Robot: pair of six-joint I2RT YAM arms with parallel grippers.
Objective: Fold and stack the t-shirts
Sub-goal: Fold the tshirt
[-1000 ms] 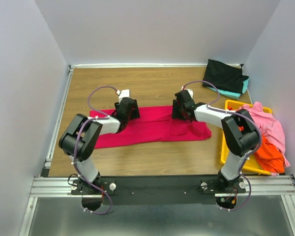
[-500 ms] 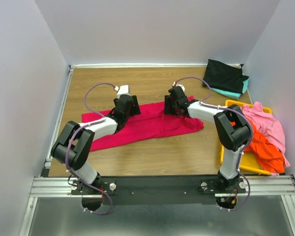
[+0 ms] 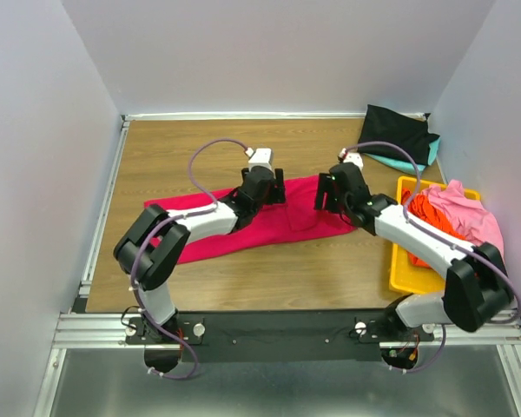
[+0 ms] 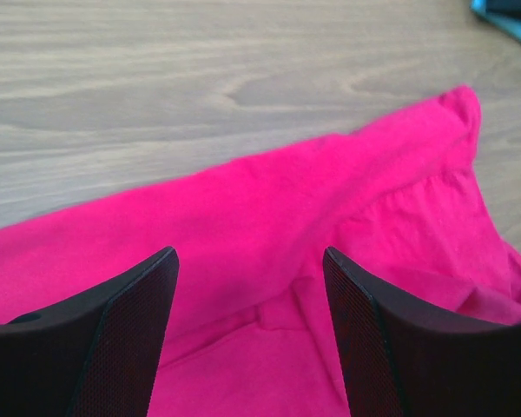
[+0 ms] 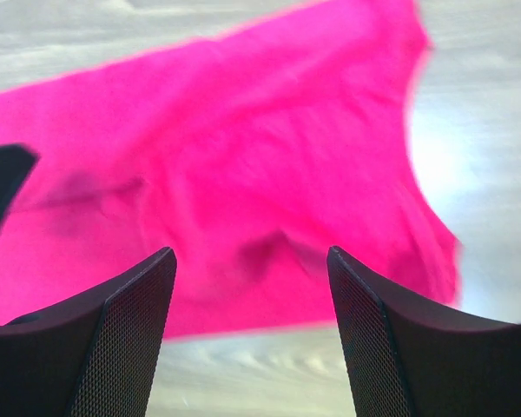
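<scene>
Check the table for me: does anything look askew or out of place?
The red t-shirt lies slanted across the table, its right end bunched, not flat. The pink shirt spills over the yellow bin rim. Both the left hand and right hand hover open above the red one.

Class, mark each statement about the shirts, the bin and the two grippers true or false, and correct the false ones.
1. The red t-shirt lies on the table. True.
2. The left gripper is shut on it. False: its fingers stand apart, holding nothing.
3. A black t-shirt lies on a teal t-shirt. True.
4. The yellow bin is empty. False: it holds a pink t-shirt and an orange t-shirt.
5. The right gripper is open. True.
</scene>
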